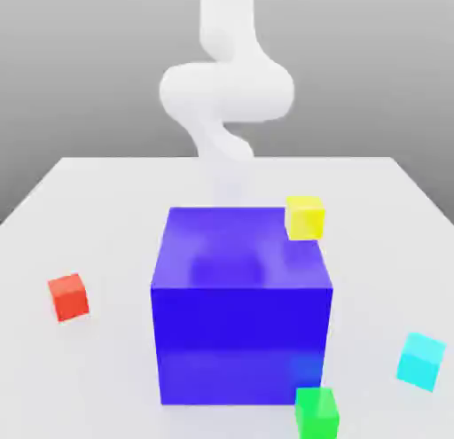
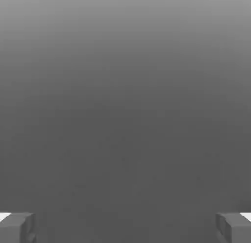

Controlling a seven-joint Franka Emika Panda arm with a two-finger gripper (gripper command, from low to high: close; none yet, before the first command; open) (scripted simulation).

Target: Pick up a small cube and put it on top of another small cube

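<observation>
A big blue cube [image 1: 241,304] sits in the middle of the white table [image 1: 97,207]. It is the thing to look from.

Far off to the exterior view's left of the big blue cube sits the small red cube [image 1: 68,297]. It rests flat on the table, all by itself, with nothing touching it.

Behind the big blue cube stands the white robot arm [image 1: 227,87]. It bends up above the table.

At the back corner of the big blue cube, on the exterior view's right, is a small yellow cube [image 1: 305,217].

Right at the front corner of the big blue cube, low down on that same side, is a small green cube [image 1: 317,412].

Farther out to the exterior view's right of the big blue cube sits the small cyan cube [image 1: 420,360]. It is alone on the table, well apart from the red one.

In the hand view the gripper [image 2: 125,227] has its two grey fingers [image 2: 17,227] spread wide apart. Nothing is between them.
</observation>
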